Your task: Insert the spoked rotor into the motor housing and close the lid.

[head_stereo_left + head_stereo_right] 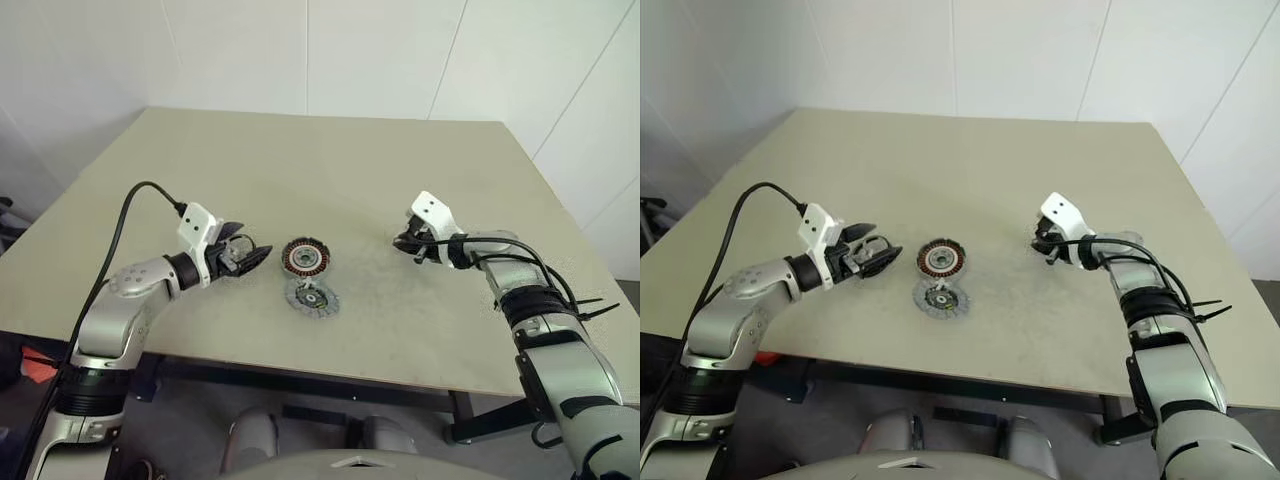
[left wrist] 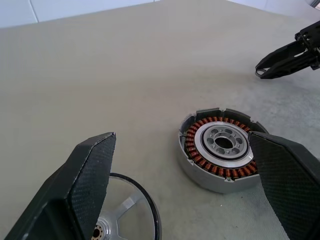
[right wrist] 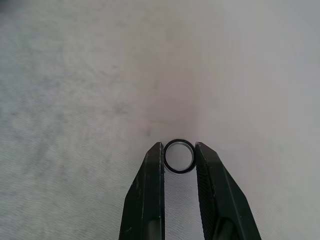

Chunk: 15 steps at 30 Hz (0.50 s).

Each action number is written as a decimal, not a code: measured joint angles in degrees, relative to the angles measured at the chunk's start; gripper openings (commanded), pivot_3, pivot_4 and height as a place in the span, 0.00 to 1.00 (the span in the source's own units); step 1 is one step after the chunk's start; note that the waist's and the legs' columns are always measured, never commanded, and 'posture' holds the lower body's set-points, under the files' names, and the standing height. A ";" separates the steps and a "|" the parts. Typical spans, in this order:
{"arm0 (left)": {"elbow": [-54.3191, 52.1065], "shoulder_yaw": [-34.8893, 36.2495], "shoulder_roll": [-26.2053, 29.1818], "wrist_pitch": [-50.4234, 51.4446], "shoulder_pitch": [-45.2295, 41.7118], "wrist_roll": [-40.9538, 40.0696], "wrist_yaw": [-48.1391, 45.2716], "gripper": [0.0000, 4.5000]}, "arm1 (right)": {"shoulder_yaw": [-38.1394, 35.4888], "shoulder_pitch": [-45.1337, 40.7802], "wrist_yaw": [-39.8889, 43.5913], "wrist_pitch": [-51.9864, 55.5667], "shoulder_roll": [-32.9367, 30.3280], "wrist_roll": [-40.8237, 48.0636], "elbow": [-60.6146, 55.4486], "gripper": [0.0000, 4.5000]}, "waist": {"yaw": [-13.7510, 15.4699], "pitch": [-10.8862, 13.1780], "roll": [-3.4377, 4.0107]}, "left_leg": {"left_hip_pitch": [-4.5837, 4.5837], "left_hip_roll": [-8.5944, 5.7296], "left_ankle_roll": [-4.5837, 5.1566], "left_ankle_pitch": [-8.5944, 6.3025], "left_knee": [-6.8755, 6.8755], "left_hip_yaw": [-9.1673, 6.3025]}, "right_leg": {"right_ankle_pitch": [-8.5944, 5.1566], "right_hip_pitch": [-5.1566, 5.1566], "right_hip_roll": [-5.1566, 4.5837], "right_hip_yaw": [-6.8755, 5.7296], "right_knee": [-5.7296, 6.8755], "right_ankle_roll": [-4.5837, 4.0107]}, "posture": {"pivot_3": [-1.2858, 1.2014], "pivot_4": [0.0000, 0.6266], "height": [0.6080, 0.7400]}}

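Your right fingers (image 3: pixel 178 156) are clenched on a small ring (image 3: pixel 179 156) above the counter (image 1: pixel 420 160). Your left fingers (image 2: pixel 185 185) are released, the housing (image 2: pixel 220 148) and rotor (image 2: pixel 131 216) on the counter beyond them.

Silver-grey arm shells, black joints – white wrist blocks; black cable (image 1: pixel 120 215) loops off left arm; black textured fingers (image 2: pixel 85 185).

Left pincer (image 1: pixel 256 255) gapes wide; right pincer (image 3: pixel 178 150) pinches nearly closed.
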 measured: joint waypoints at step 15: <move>-0.15 -0.03 0.01 -0.28 0.30 0.08 0.29 1.00 | -0.87 -1.91 -1.26 -2.34 -3.67 -1.28 4.52 0.13 | 0.07 0.00 0.00 | -0.01 0.00 0.01 0.00 0.00 0.02 | 0.00 0.00 0.00 0.00 -0.01 0.00 | 0.52 0.00 1.00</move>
